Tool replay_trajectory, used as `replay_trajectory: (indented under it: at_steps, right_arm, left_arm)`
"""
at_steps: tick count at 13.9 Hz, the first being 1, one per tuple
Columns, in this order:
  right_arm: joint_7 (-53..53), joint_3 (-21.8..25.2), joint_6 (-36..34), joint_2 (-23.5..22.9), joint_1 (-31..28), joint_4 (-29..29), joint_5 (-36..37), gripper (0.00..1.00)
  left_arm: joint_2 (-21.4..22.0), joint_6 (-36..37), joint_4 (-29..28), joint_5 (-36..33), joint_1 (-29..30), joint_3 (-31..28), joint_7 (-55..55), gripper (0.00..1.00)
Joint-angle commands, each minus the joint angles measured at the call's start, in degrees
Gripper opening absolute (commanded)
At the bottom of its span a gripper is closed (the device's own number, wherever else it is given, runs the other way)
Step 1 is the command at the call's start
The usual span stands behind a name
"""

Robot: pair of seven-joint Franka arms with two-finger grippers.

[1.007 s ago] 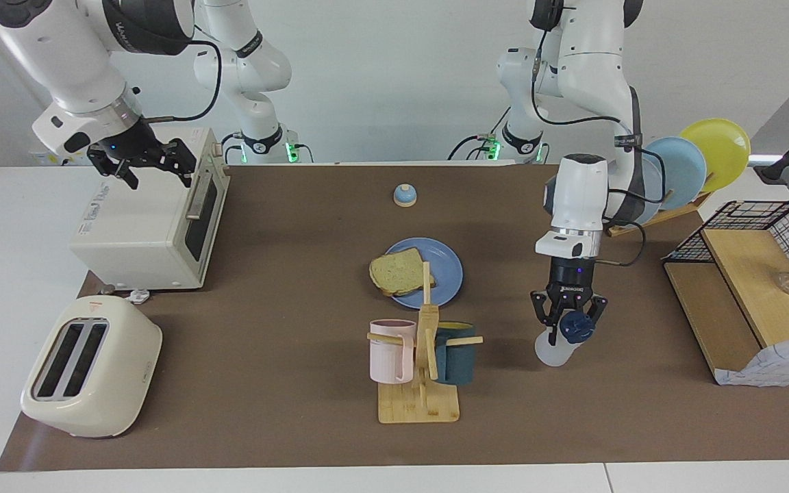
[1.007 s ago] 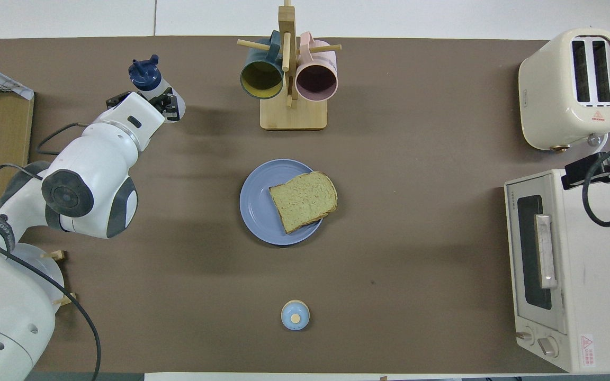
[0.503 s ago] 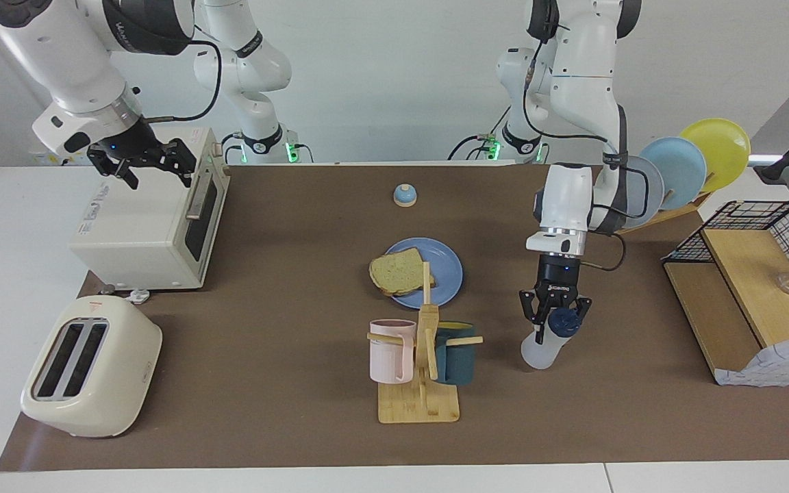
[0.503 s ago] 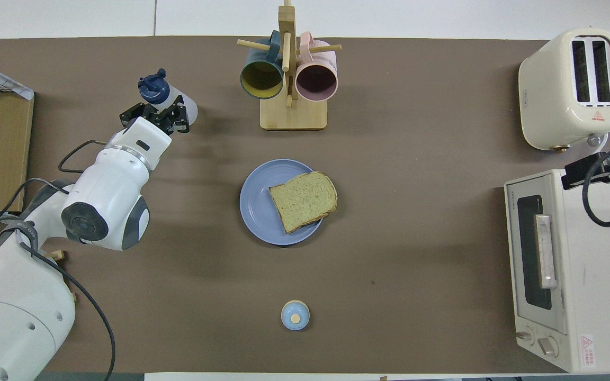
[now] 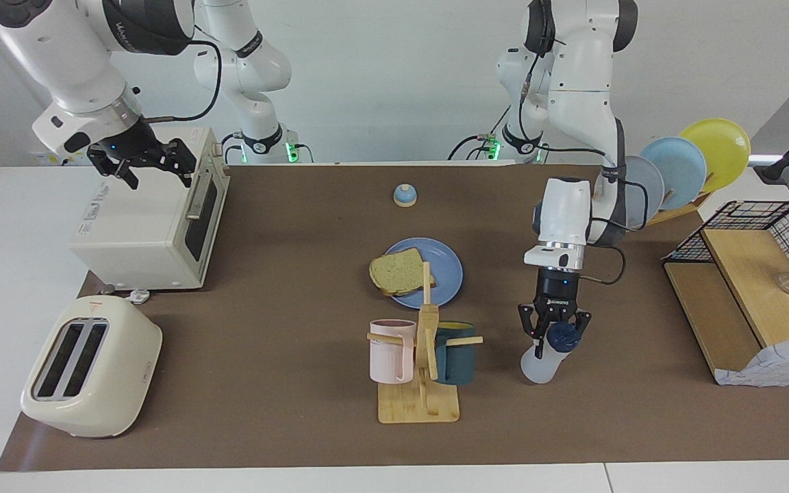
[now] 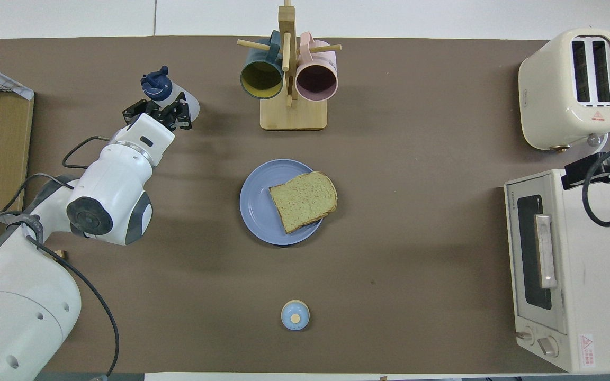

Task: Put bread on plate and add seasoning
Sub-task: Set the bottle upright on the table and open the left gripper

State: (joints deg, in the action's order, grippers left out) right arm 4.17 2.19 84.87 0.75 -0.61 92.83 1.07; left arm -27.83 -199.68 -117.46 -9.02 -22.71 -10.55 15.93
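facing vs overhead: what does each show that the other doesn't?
Facing only: three plates standing in a wooden rack.
Overhead only: the insides of the pink and teal mugs.
Both: the right end effector open over the white toaster oven; the left end effector shut on the translucent navy-capped seasoning bottle; speckled bread slice on the round blue plate.

So the plate (image 6: 254, 203) sits about mid-tabletop (image 6: 416, 254) with the bread (image 6: 303, 201) on it, hanging over the rim toward the right arm's end. The mug rack (image 6: 290, 79) is farther from the robots than the plate, by the tabletop's outer edge. The seasoning (image 5: 544, 356) is beside the rack toward the left arm's end, in the left gripper (image 5: 554, 333). The bell (image 6: 295, 315) is nearer the robots than the plate. Toaster (image 6: 572, 87) and oven (image 6: 559, 275) share the right arm's end, with the right gripper (image 5: 155, 168) over the oven.
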Motion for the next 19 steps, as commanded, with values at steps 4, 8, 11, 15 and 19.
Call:
replay_trajectory:
  at_steps: [4, 8, 11, 15, 19]
  right_arm:
    - [1.54, -0.25, -0.4, 0.92, -0.71, 0.86, -0.1, 1.0]
    - [1.54, -0.25, -0.4, 0.92, -0.71, 0.86, -0.1, 1.0]
    - [1.54, -0.25, -0.4, 0.92, -0.71, 0.86, -0.1, 1.0]
    - [1.54, -0.25, -0.4, 0.92, -0.71, 0.86, -0.1, 1.0]
    - [1.54, -0.25, -0.4, 0.92, -0.71, 0.86, -0.1, 1.0]
  left_arm:
    - [-4.6, -1.15, 5.14, -2.31, 1.26, -0.53, -0.72, 0.0]
    - [-4.61, -1.07, 5.05, -3.27, 2.14, -0.61, -0.99, 0.0]
    - [-4.69, -1.15, 4.96, -6.88, 3.46, -0.53, -1.17, 0.0]
    - [-4.61, -1.07, 4.52, -6.89, 3.46, -0.53, -1.17, 0.31]
    - [-4.52, -1.15, 4.17, -6.89, 3.46, -0.44, -0.99, 1.0]
